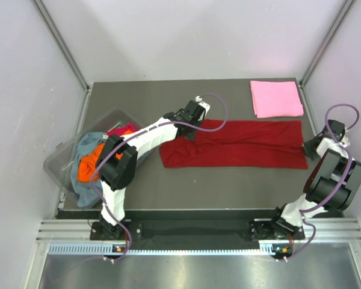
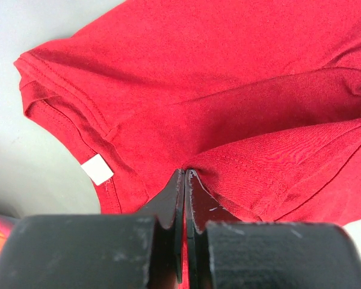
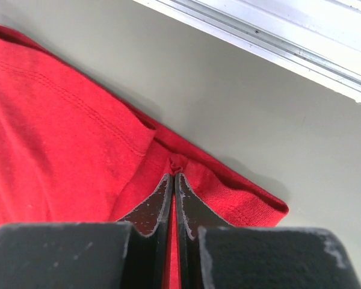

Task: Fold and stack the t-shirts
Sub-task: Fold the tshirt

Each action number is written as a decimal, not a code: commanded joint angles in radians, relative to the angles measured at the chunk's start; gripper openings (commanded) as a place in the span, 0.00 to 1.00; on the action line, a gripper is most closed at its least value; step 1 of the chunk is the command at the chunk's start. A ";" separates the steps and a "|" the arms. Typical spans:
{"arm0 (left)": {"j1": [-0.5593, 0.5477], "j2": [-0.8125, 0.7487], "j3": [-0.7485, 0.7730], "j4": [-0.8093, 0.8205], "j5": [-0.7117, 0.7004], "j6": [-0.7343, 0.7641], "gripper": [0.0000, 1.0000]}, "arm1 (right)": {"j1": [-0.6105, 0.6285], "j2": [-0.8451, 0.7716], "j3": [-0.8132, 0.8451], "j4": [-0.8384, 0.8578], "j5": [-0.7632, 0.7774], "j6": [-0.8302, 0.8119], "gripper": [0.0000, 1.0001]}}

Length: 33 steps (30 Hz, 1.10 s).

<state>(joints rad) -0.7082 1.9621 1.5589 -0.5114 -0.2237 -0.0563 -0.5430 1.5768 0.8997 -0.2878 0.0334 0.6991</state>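
Observation:
The dark red t-shirt [image 1: 240, 144] lies stretched in a long band across the middle of the table. My left gripper [image 1: 191, 127] is shut on its left part, pinching a fold [image 2: 186, 171] next to the white neck label [image 2: 97, 169]. My right gripper [image 1: 311, 147] is shut on the shirt's right end, a small pucker of red cloth [image 3: 176, 162] between the tips. A folded light pink t-shirt [image 1: 276, 98] lies flat at the back right. Orange [image 1: 89, 167], grey-blue [image 1: 84, 188] and magenta [image 1: 123, 129] shirts sit in a heap at the left.
A clear plastic tub [image 1: 63, 158] at the left edge holds the heap of shirts. A metal frame rail [image 3: 277, 42] runs close behind the right gripper. Grey table surface [image 1: 228, 186] shows in front of the red shirt.

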 commanded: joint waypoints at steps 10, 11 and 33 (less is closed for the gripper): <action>0.021 0.066 0.092 -0.024 -0.003 0.024 0.00 | 0.023 0.052 0.096 0.007 0.022 -0.001 0.00; 0.021 0.069 0.099 -0.027 -0.006 0.026 0.00 | 0.028 0.054 0.102 0.007 0.023 -0.001 0.00; 0.026 0.124 0.176 -0.052 -0.012 0.033 0.00 | 0.037 0.075 0.131 -0.024 0.097 0.016 0.01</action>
<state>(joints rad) -0.6933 2.0869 1.6852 -0.5545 -0.2245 -0.0402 -0.5167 1.6508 0.9859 -0.3367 0.0906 0.7086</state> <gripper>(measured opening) 0.010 0.013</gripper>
